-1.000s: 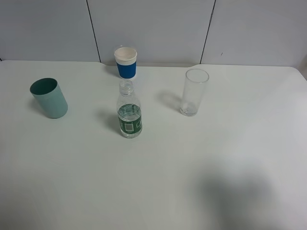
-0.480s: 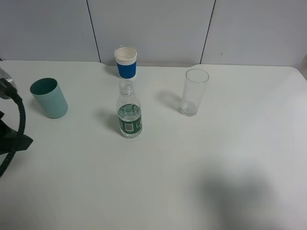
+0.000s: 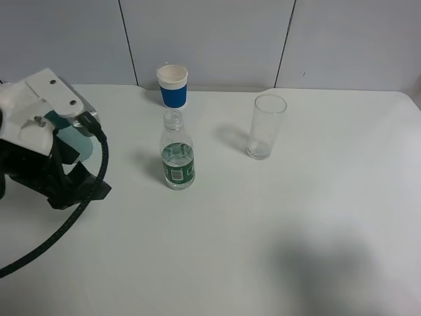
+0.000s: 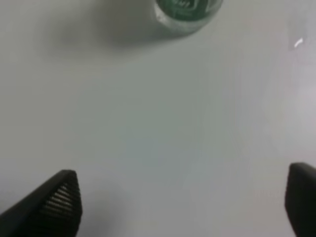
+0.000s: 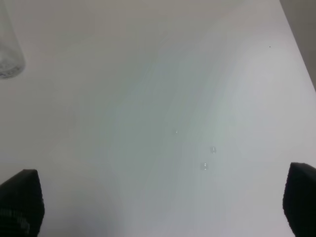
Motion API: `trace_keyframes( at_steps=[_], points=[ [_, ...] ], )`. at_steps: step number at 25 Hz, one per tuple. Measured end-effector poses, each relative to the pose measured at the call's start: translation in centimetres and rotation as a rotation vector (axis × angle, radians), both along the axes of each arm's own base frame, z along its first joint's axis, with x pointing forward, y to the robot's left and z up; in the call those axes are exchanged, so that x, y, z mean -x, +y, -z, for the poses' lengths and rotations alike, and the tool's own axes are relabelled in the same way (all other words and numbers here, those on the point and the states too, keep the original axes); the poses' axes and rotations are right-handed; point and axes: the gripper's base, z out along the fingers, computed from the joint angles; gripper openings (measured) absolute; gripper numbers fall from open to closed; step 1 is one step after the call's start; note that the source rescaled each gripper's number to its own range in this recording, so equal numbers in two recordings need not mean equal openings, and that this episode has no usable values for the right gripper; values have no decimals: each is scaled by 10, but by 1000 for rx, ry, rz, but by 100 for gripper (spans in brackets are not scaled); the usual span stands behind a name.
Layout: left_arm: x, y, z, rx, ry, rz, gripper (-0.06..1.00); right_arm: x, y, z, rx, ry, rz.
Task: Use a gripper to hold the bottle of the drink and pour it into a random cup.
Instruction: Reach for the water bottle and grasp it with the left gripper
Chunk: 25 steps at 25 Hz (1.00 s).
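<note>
The bottle of the drink (image 3: 177, 157) stands upright mid-table, clear with a dark green label and no cap visible. My left gripper (image 3: 82, 184) hangs over the table's left side, a short way left of the bottle, its white body and black cable covering most of the teal cup (image 3: 77, 143). In the left wrist view the bottle's base (image 4: 187, 11) lies well beyond the left gripper (image 4: 182, 207), which is open with only bare table between its fingers. The right gripper (image 5: 160, 202) is open too, over bare table, and is out of the high view.
A blue-and-white paper cup (image 3: 173, 85) stands just behind the bottle near the wall. A tall clear glass (image 3: 267, 126) stands to the right, and its base (image 5: 9, 54) shows in the right wrist view. A few water drops (image 5: 205, 165) lie on the white table (image 3: 263, 230).
The left arm has come in from the left edge and moved right toward the bottle, now covering most of the teal cup. Bottle, cups and glass have not moved.
</note>
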Motion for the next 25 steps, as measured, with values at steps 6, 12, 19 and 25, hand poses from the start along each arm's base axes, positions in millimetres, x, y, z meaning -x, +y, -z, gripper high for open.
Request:
trace_keyframes(
  at_steps=[6,12,19,25],
  points=[
    [-13,-18,15,0,-45,28,60,0,0,0,0,0,0],
    [-21,-25,42,-4,-69,-2,60,0,0,0,0,0,0],
    [-31,-27,63,-20,-86,-30,60,0,0,0,0,0,0],
    [-37,-36,74,-19,-131,-23,60,0,0,0,0,0,0]
  ],
)
